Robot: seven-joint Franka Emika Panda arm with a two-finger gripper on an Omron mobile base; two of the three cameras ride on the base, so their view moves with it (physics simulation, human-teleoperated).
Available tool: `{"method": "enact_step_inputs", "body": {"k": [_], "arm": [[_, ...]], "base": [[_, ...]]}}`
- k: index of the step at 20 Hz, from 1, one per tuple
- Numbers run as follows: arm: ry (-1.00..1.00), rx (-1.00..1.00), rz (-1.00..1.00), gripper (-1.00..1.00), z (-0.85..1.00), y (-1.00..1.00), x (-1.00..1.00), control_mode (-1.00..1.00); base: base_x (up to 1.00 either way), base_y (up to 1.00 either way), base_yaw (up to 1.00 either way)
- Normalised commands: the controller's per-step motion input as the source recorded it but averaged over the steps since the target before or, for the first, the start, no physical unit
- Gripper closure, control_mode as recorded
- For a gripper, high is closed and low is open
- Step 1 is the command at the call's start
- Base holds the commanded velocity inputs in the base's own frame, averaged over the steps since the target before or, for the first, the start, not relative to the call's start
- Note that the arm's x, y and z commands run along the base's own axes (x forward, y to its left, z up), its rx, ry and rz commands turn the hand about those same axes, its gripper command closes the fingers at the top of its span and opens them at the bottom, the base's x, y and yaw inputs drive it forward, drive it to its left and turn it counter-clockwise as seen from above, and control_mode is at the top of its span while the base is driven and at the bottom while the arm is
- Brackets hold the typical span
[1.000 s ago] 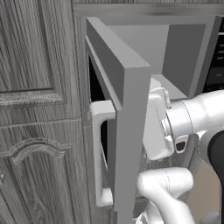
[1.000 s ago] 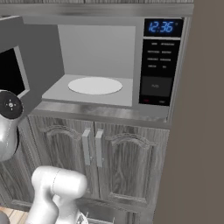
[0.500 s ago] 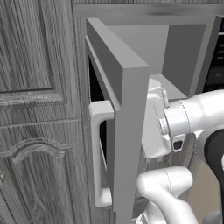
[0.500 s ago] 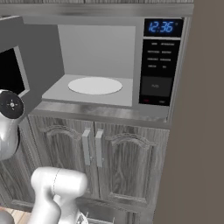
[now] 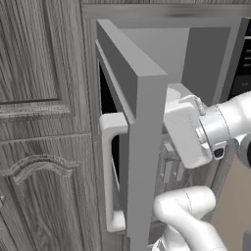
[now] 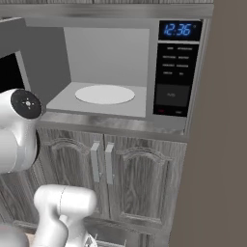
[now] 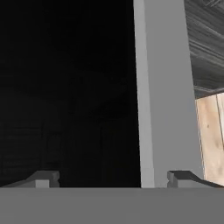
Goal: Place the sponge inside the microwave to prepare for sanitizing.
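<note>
Kitchen cabinets [image 6: 140, 178] sat below the open microwave [image 6: 144, 77].
Gripper [image 7: 113, 178] stood wide, holding nothing, against the door [image 5: 139, 122] at left.

Hand [image 7: 113, 178] partly behind microwave [image 6: 144, 72] door [image 5: 139, 147]; fingers alone hidden.

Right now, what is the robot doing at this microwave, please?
The white arm has its gripper at the inner side of the microwave door, jaws wide open and holding nothing. The door stands swung open, its pale bar handle facing outward. Inside the microwave, the white round plate lies bare, so the sponge is not yet in place. The blue display is lit.
</note>
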Motion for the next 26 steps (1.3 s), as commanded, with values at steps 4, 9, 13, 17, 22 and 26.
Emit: {"method": "enact_step_inputs", "body": {"k": [4, 9, 13, 17, 22, 26], "arm": [[-0.10, -0.14, 0.00, -1.00, 0.04, -0.53, 0.07, -1.00], [-0.24, -0.18, 0.00, -1.00, 0.00, -0.58, 0.05, -1.00], [-0.14, -0.21, 0.00, -1.00, -0.02, -0.57, 0.22, -1.00], [-0.13, -0.21, 0.00, -1.00, -0.06, -0.54, 0.29, -1.00], [-0.15, -0.23, 0.00, -1.00, -0.14, -0.49, 0.35, -1.00], [-0.17, -0.26, 0.00, -1.00, -0.29, -0.39, 0.38, -1.00]], "base": [[0.00, 0.00, 0.00], [0.00, 0.00, 0.00], [0.00, 0.00, 0.00], [0.00, 0.00, 0.00], [0.00, 0.00, 0.00], [0.00, 0.00, 0.00]]}}
